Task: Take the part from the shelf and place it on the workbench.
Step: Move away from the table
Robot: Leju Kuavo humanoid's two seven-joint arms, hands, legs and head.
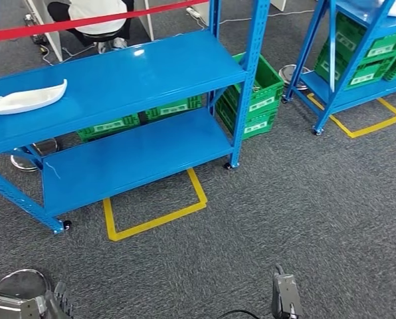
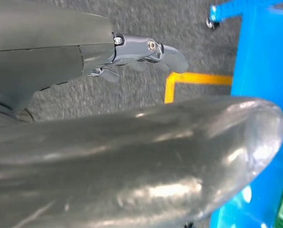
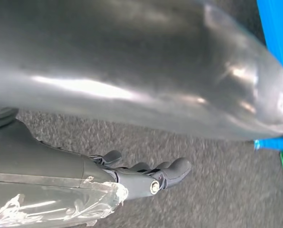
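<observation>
**Part waits on the shelf, both hands low and empty**

The long white curved plastic part (image 1: 25, 98) lies flat on the top deck of the blue steel shelf (image 1: 151, 73), near its left end and about midway between the front and back edges, where a hand reaching from the front could get to it. Nothing touches it. The robot stands back on the grey carpet (image 1: 296, 219), well apart from the shelf, so the step in hand looks like the approach, not the pick.

The left hand (image 2: 147, 52) hangs beside the body, its dark fingers (image 2: 172, 59) stretched out loosely over the carpet and holding nothing. The right hand (image 3: 151, 178) hangs likewise, fingers (image 3: 177, 167) extended and apart, empty.

Yellow floor tape (image 1: 155, 216) marks the shelf's parking place. Green plastic crates (image 1: 256, 100) sit behind the shelf.
</observation>
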